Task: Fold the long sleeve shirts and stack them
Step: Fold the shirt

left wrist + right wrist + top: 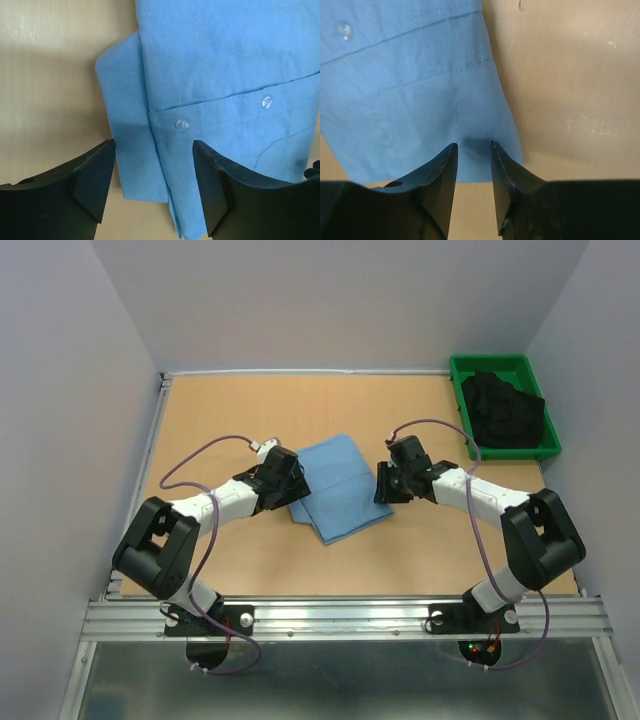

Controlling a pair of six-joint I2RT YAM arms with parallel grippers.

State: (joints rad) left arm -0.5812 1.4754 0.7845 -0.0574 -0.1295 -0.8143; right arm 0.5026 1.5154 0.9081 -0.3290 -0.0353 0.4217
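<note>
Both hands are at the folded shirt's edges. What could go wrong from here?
1. A lower flap sticks out past the edge of the folded shirt, between the jaws of the open left hand; pinching there may catch only some layers and undo the fold.
2. The right hand sits near the shirt's edge; a shallow grip could slip.

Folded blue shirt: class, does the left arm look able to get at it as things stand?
Probably yes: the left fingers stand open over an edge of the folded blue shirt, nothing between.
</note>
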